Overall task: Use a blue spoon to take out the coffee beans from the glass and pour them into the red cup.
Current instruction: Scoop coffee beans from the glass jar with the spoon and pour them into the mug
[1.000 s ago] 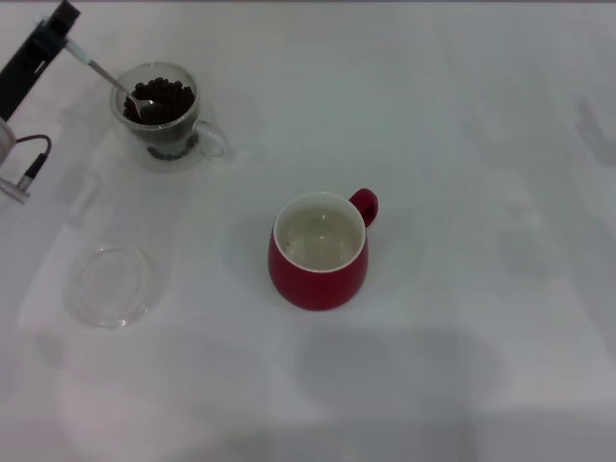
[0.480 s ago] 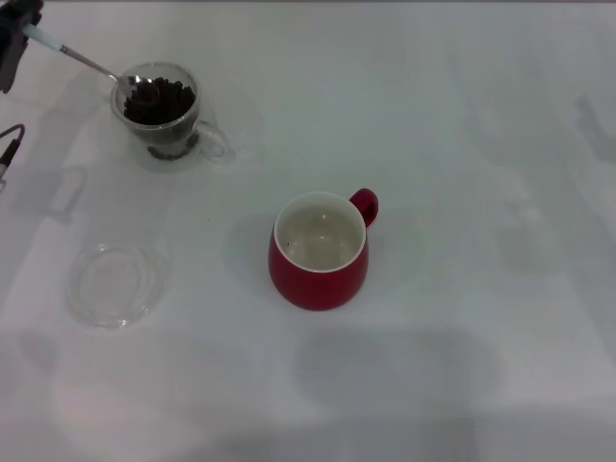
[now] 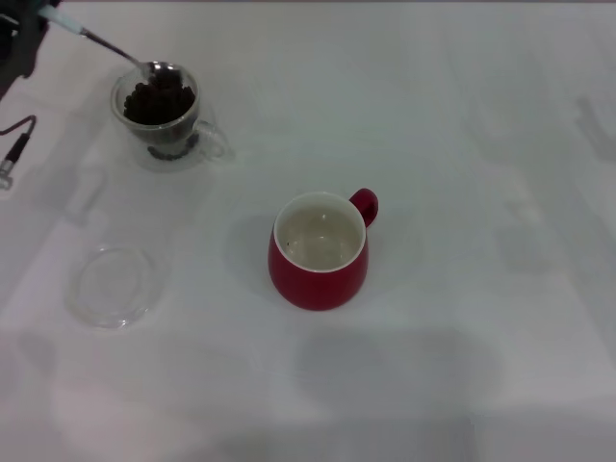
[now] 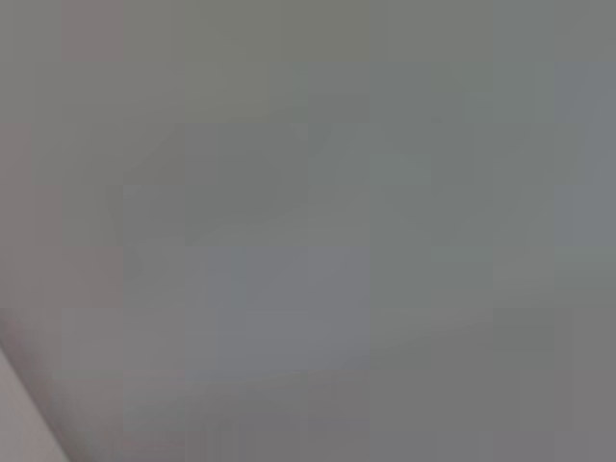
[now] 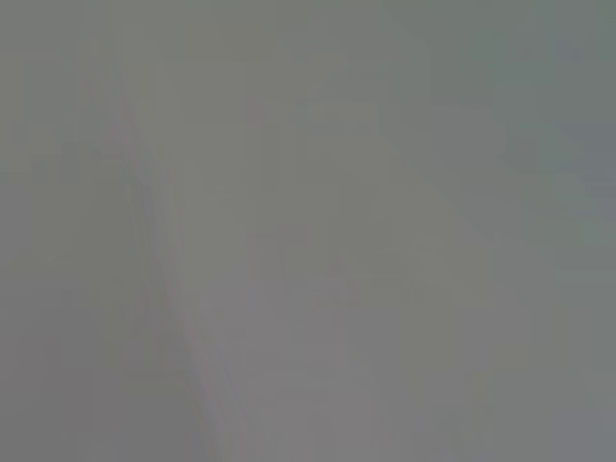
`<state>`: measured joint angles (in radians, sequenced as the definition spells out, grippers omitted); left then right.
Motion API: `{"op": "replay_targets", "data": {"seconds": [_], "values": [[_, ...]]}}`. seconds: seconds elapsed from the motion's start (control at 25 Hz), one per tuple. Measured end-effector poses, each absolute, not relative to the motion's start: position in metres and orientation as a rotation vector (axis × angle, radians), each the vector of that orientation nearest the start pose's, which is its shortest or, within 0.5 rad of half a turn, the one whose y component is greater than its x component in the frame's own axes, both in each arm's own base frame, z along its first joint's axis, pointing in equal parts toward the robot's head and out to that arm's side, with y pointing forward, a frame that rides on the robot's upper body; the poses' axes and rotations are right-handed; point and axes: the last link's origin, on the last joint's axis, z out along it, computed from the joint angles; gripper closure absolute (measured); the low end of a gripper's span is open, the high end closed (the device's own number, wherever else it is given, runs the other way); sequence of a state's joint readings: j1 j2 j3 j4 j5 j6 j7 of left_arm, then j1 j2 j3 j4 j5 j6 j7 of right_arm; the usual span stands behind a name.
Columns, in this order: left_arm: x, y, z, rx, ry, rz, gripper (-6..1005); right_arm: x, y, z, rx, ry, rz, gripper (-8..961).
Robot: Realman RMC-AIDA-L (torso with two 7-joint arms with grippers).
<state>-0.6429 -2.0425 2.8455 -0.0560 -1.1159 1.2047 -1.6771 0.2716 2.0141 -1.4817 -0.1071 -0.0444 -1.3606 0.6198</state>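
The blue spoon [image 3: 111,46] slants with its long axis running from its pale handle end, up by the left gripper [image 3: 19,38], down to its metal bowl, which sits at the far rim of the glass [image 3: 159,114] over the coffee beans [image 3: 159,101]. The gripper is mostly cut off at the frame edge, but its jaws are nearly closed on the spoon. The red cup [image 3: 320,252] stands well apart from the glass, nearer the robot, handle pointing away. A clear saucer [image 3: 113,285] lies on the white surface [image 3: 462,144] near the glass. Both wrist views show only grey blur.

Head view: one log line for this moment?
left hand: holds blue spoon | bowl over glass of coffee beans | red cup: empty
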Motion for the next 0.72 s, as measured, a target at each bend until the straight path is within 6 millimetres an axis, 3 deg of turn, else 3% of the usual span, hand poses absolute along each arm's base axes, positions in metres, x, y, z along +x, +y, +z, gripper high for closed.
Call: {"op": "replay_targets", "data": {"seconds": [0.32,0.72], "values": [[-0.266,0.365,-0.006,1.851,2.032,1.879,864,0.378,0.274,0.043,-1.488,0.725,0.942,96],[-0.243,0.360,-0.033,1.942,1.974,1.607,864,0.378,0.273,0.041,-1.501,0.723,0.942,97]]}}
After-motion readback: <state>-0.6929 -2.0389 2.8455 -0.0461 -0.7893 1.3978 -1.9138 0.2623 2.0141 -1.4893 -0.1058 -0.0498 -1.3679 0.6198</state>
